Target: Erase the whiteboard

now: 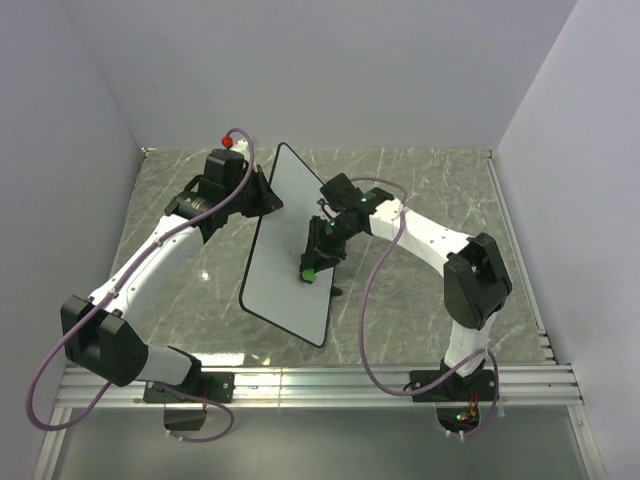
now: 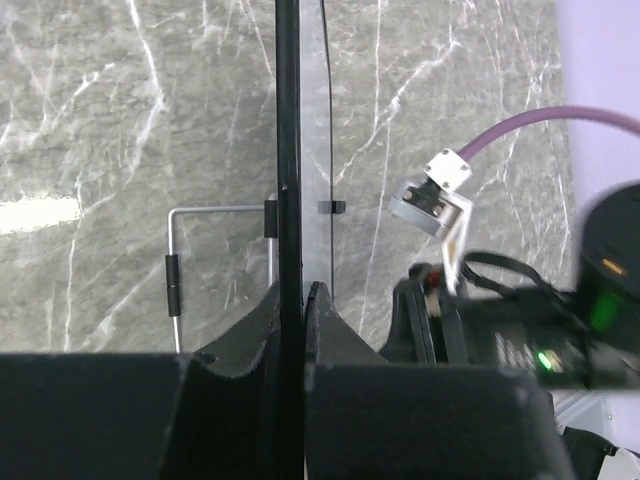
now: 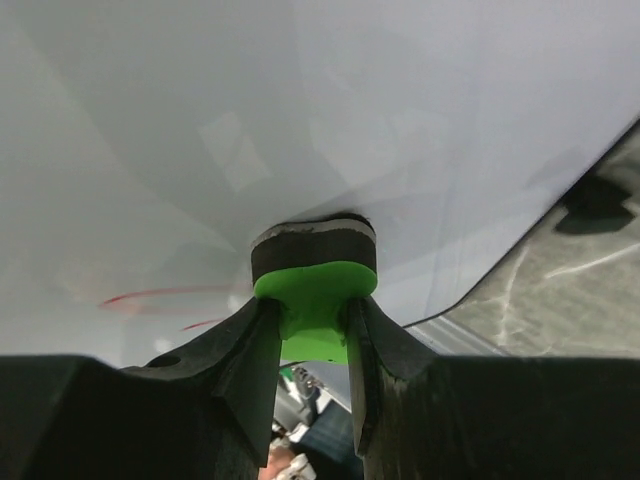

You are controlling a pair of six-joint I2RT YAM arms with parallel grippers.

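1 right gripper [image 3: 312, 322] is clenched on 1 green eraser [image 3: 316, 288], its dark felt face pressed against the whiteboard [image 1: 285, 255]. 2 faint red strokes [image 3: 150, 297] lie just left of the eraser. The 1 board stands on edge in the middle of the marble table [image 1: 430, 180], between the 2 arms. Farther back, the left gripper [image 2: 292, 300] pinches the board's black frame.

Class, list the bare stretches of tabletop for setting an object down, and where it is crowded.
Bare table: far right, behind the right arm; also near, between the left arm and the whiteboard. Crowded mid-table, where left gripper and right gripper with the eraser meet it.
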